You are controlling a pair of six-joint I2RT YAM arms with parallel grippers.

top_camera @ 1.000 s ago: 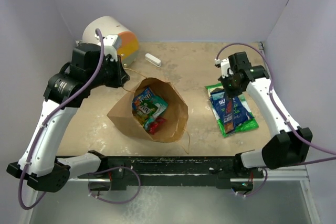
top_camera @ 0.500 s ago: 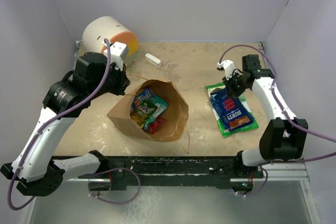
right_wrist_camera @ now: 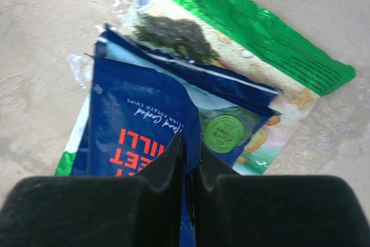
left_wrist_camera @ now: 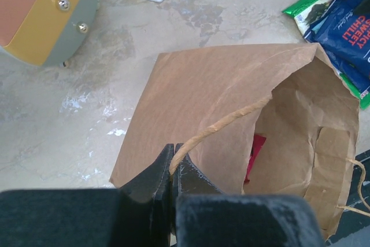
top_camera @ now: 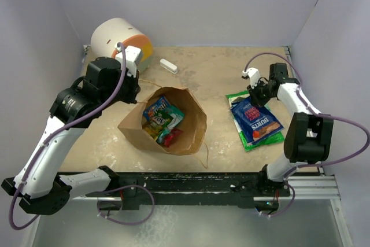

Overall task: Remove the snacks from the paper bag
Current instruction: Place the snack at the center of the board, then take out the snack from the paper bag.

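Top view: paper bag at centre, several snacks inside, yet to remove; blue pouch and green chip bag lie out at right. Left wrist: left gripper pinched tight on handle. Right wrist: right gripper nearly closed over blue pouch, grip unclear

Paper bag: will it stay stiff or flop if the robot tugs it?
Probably floppy: the paper bag looks creased and slumped. Tugged by the handle the left gripper pinches, it may tip or slide; its snacks look light.
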